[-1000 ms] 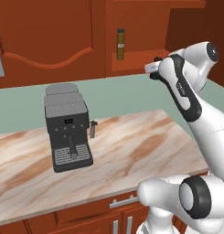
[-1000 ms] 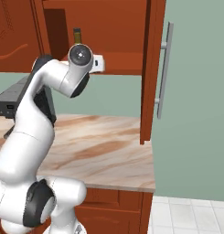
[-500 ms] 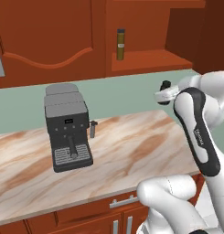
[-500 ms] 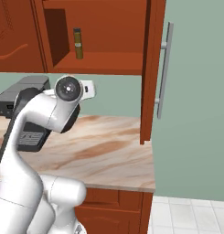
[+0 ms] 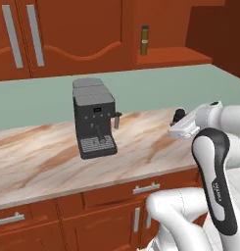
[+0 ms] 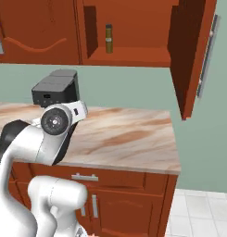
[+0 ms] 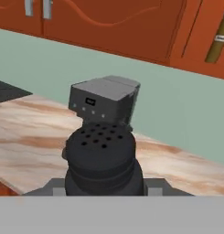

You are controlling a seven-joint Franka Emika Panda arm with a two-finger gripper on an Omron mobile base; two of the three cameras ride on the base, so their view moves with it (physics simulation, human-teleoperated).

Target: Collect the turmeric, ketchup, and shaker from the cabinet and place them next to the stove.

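Pale green wall (image 5: 156,88) running behind marbled tan-and-cream counter (image 5: 43,157). Dark grey espresso machine (image 5: 94,125) sitting on counter toward back, drip tray facing forward. Red-brown wall cupboard doors (image 5: 67,34) with arched panels and grey bar handles (image 5: 12,34) hanging above. One tall door (image 6: 193,55) standing open at counter's right end. Red-brown base drawers (image 5: 141,188) with small grey pulls sitting under counter. Pale tiled floor (image 6: 203,213) showing at lower right. Even, soft light falling throughout.
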